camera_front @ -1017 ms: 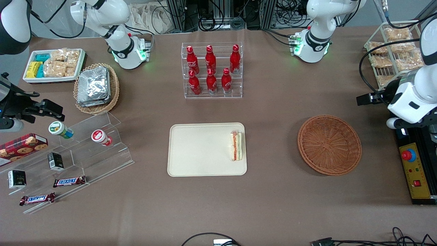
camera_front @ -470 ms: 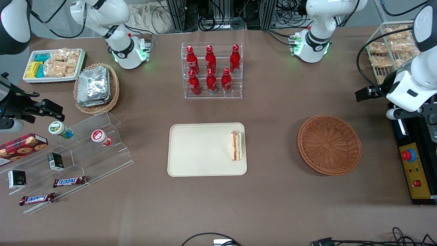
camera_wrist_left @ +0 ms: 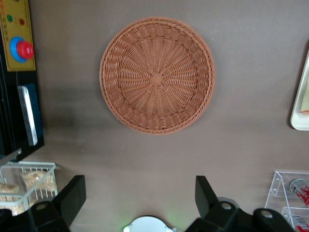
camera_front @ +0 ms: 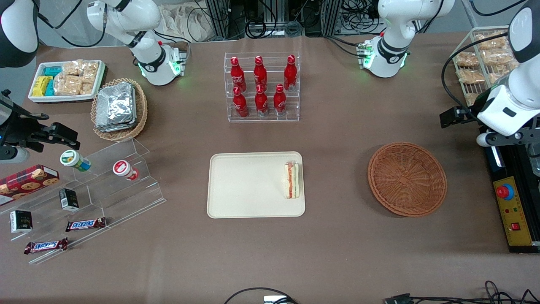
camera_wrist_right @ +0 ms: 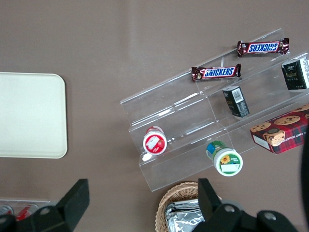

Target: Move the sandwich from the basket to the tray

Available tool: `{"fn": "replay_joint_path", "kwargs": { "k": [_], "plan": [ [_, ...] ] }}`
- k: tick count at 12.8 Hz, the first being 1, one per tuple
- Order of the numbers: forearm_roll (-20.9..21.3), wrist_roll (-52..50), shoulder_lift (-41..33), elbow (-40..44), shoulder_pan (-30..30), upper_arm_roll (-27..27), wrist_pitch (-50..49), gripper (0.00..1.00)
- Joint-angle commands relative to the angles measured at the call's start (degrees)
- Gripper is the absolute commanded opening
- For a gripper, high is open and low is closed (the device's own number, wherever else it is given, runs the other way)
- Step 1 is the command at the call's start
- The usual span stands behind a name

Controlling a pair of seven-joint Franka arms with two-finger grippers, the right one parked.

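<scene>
On the brown table the triangular white-bread sandwich (camera_front: pixel 291 180) lies on the cream rectangular tray (camera_front: pixel 244 185), the round reddish-brown wicker basket (camera_wrist_left: pixel 157 75) empty, so the spread, empty gripper (camera_wrist_left: pixel 137 200) should simply park well clear

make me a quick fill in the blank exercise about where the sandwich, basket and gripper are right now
1. The sandwich lies on the ____, at its edge nearest the basket.
2. The reddish-brown basket holds ____.
3. The left arm's gripper hangs above bare table beside the basket, with its fingers ____.
4. The rack farther from the front camera than the tray holds six red ____.

Missing words: tray; nothing; open; bottles
</scene>
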Motion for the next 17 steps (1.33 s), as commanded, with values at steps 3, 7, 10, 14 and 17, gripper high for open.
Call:
{"fn": "replay_joint_path", "kwargs": {
  "k": [3,7,10,14,17],
  "plan": [
    [-0.3,6.1,-1.7,-1.9,-0.5,0.6,4.1,1.00],
    [-0.5,6.0,-1.4,-1.9,-0.7,0.7,4.0,1.00],
    [-0.5,5.6,-1.3,-1.9,-0.8,0.7,3.8,1.00],
    [-0.5,4.7,-1.4,-1.9,-0.8,0.7,3.6,1.00],
    [-0.5,4.7,-1.4,-1.8,-0.8,0.7,3.7,1.00]
  ]
}}
